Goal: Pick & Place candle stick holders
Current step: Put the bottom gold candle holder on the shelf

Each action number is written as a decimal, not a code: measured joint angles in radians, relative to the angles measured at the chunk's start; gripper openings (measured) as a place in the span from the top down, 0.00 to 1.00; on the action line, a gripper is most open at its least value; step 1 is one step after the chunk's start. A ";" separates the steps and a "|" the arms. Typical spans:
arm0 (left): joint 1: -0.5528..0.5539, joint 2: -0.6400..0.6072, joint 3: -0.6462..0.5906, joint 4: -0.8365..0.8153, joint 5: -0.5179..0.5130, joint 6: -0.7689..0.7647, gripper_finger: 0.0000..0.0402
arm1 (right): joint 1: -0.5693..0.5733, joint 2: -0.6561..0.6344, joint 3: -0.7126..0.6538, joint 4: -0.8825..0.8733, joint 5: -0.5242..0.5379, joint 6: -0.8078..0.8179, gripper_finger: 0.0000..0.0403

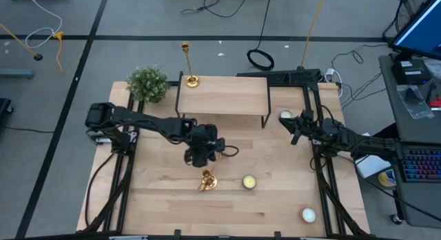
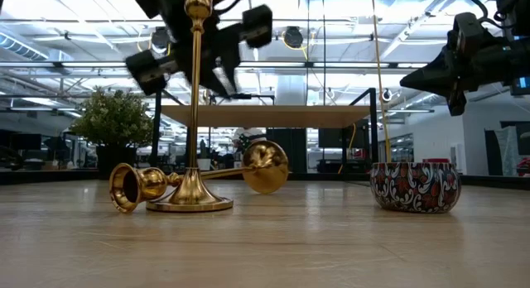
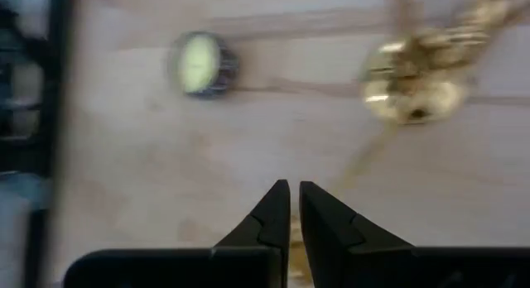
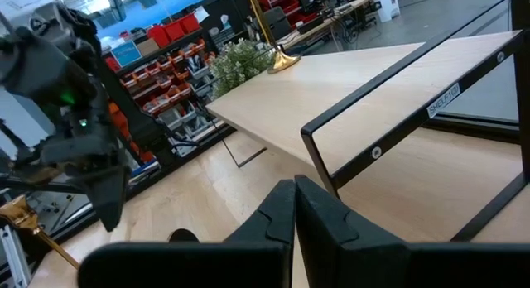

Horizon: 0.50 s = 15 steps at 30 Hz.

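A tall gold candle stick holder point(image 2: 195, 114) stands upright with its round base point(image 2: 190, 203) on the table, near the middle point(image 1: 205, 175). My left gripper point(image 3: 294, 193), slanting down, is shut on nothing behind its upper stem. A second holder point(image 2: 199, 179) lies on its side right behind the first. A third point(image 1: 188, 64) stands upright on the wooden shelf's point(image 1: 222, 95) far left corner. My right gripper point(image 4: 294, 189) waits shut at the table's right side point(image 1: 298, 128), level and touching nothing. My left gripper holds nothing between the two fingers. The fingers slant down from the far side and are clear of the upright holder's stem. The holder stays upright, its base on the table.
A patterned tin candle point(image 1: 249, 182) sits just right of the holders. Two more candles lie at the shelf's right end point(image 1: 286, 116) and near the front right corner point(image 1: 308, 214). A potted plant point(image 1: 147, 83) stands at the far left beside the shelf.
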 joint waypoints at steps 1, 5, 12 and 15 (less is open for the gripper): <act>-0.001 0.008 -0.002 0.007 0.009 -0.001 0.92 | 0.000 0.000 0.000 -0.006 -0.001 0.000 0.99; -0.005 0.038 0.000 0.032 0.011 0.015 0.92 | 0.000 0.004 0.000 -0.022 -0.001 0.000 0.99; -0.004 0.083 0.000 0.058 0.008 0.055 0.92 | 0.000 0.014 0.000 -0.021 0.000 0.011 0.99; -0.004 0.098 0.000 0.068 0.005 0.098 0.92 | 0.000 0.017 0.000 -0.023 0.000 0.024 0.99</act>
